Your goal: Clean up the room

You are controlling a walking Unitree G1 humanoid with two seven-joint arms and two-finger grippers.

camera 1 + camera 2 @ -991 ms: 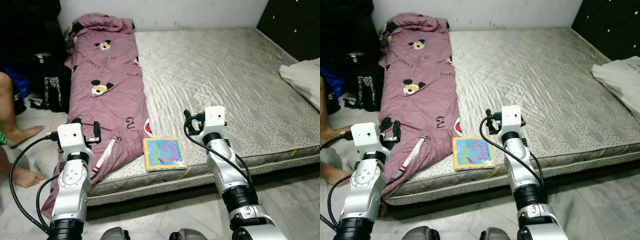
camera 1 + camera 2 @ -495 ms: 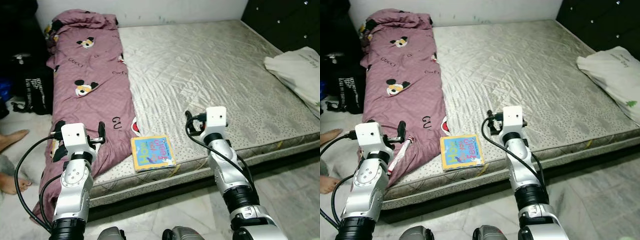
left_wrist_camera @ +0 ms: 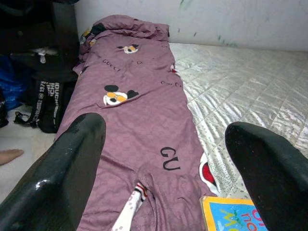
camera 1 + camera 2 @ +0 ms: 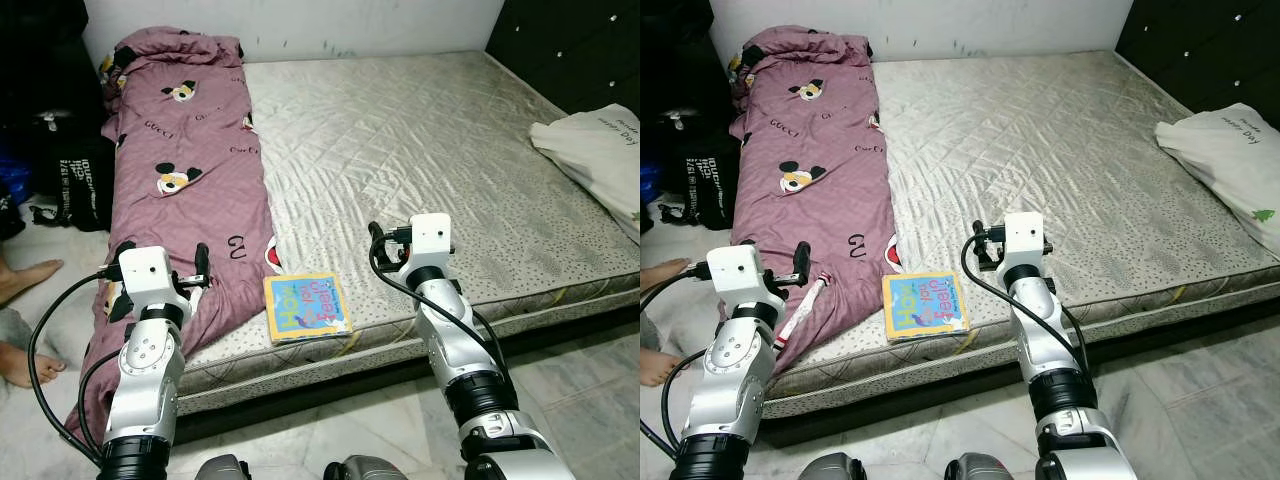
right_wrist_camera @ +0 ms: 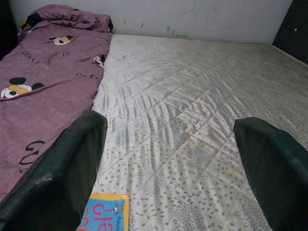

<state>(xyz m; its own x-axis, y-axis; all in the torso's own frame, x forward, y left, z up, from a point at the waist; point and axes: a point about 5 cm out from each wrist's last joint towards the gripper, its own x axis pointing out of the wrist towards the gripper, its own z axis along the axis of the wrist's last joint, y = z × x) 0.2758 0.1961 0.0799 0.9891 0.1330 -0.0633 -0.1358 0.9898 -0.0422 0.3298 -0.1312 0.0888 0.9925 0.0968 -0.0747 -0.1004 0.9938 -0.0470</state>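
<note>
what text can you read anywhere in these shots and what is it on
"GUCCI": printed across the mauve cartoon-mouse blanket on the grey quilted mattress.
"GU": the same print near the blanket's lower end.
Colourful children's book cover: large letters, partly readable as "How", "you", "Feel?".
White bag: small print, too small to read.
Black bag on the floor: white lettering, unreadable.

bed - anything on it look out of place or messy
Yes. A children's book lies loose at the mattress front edge. The purple blanket is bunched along the left side, its lower end spilling over the edge toward the floor. A white bag sits at the right edge.
</note>
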